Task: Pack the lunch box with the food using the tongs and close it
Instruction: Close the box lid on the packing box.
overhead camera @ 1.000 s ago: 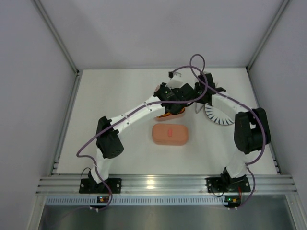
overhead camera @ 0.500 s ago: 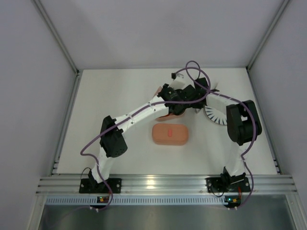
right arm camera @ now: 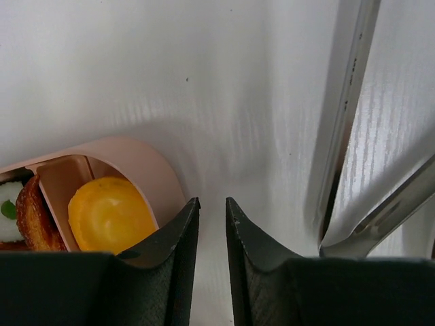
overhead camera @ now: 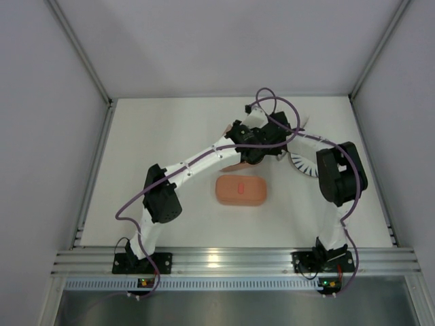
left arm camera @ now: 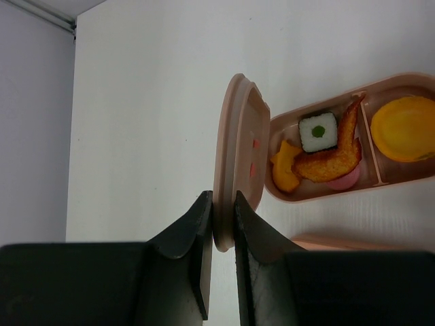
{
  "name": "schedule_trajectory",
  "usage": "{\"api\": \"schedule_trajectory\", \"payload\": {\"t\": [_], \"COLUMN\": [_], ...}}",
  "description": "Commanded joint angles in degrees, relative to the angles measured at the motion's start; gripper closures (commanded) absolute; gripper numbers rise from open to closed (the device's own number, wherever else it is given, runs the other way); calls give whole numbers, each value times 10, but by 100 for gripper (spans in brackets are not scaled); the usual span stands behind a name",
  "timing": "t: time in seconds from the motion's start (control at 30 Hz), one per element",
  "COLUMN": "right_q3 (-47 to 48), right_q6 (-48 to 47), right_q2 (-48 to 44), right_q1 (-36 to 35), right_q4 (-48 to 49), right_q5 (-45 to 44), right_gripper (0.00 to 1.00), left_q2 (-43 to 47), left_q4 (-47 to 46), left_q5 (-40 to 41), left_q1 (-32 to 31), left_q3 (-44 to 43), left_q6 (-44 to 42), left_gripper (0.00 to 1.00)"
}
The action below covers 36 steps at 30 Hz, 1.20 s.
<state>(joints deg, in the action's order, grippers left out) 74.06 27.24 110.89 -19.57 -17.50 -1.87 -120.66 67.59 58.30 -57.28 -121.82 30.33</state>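
Right tool (right arm camera: 211, 202) swung left — left tool (left arm camera: 223, 197) pinches lid (left arm camera: 239, 136).

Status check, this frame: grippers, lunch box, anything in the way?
Left gripper clamped on lid edge, lid upright at filled tray end. Right gripper empty, jaws narrowly apart; tongs on table alongside. Left arm over tray.

Two boxes (overhead camera: 240, 191) (one lidded, one open), one separate lid (left arm camera: 234, 156), five food pieces (left arm camera: 318, 132), one tongs (right arm camera: 346, 102), one plate (overhead camera: 301, 166).
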Motion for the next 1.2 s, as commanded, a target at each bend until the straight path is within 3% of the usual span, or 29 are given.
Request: {"api": "schedule_trajectory", "payload": {"t": [0.0, 0.53, 0.67, 0.87, 1.17], "right_q3": [17, -15, -27, -34, -36], "right_q6": [11, 29, 29, 30, 29], "right_q2": [2, -23, -34, -47, -75], "right_q1": [-21, -41, -42, -41, -35], "right_q4": [33, 53, 54, 49, 25], "right_q5": [9, 34, 34, 25, -7], "right_gripper": [78, 79, 79, 78, 76], "left_q2": [-2, -41, -48, -51, -30], "left_q4": [0, 54, 61, 56, 7], "left_q5": [13, 59, 54, 49, 25], "left_q1": [-4, -4, -4, -3, -3], "left_q3": [-20, -24, -24, -20, 15], "left_q6": [2, 30, 35, 33, 17], "left_gripper": [100, 100, 96, 87, 62]}}
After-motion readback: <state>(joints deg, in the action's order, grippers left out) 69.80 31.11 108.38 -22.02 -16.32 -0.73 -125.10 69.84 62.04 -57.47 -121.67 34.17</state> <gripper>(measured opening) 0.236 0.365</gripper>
